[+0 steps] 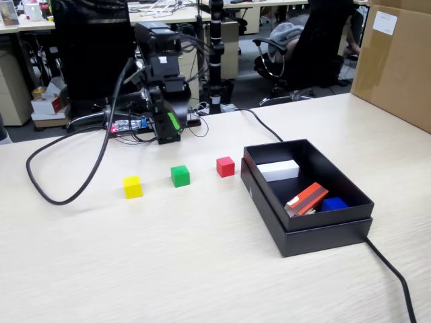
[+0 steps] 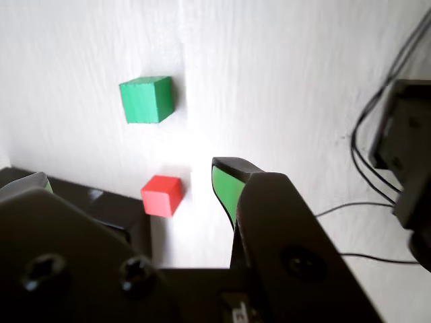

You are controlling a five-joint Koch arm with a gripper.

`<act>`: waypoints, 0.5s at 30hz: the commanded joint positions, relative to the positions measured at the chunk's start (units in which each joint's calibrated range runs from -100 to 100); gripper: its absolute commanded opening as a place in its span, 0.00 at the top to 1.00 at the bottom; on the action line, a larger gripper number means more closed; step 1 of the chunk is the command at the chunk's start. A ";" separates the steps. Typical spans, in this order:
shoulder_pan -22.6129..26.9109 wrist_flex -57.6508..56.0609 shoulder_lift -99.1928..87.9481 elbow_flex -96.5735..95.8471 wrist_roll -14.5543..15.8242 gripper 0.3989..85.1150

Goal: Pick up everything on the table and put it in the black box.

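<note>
Three cubes lie in a row on the beige table: yellow, green and red. The black box stands right of the red cube. My gripper hangs at the back of the table, behind the green cube and above the tabletop. It is open and empty. In the wrist view the gripper shows green-padded jaws set wide apart. The red cube lies between them, lower down on the table. The green cube is further off, and the black box's corner is at the left. The yellow cube is out of the wrist view.
In the box lie a white block, an orange-red striped block and a blue piece. A brown carton stands at the far right. A black cable loops on the left, and another runs from the box.
</note>
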 commanded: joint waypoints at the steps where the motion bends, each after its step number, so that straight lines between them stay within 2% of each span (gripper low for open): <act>1: -2.00 -6.52 -0.86 6.75 -0.73 0.45; 6: -9.23 -6.87 1.32 7.20 -5.52 0.45; 9: -13.04 -6.52 8.77 6.38 -8.16 0.45; 15: -16.36 -0.99 25.87 8.65 -9.96 0.44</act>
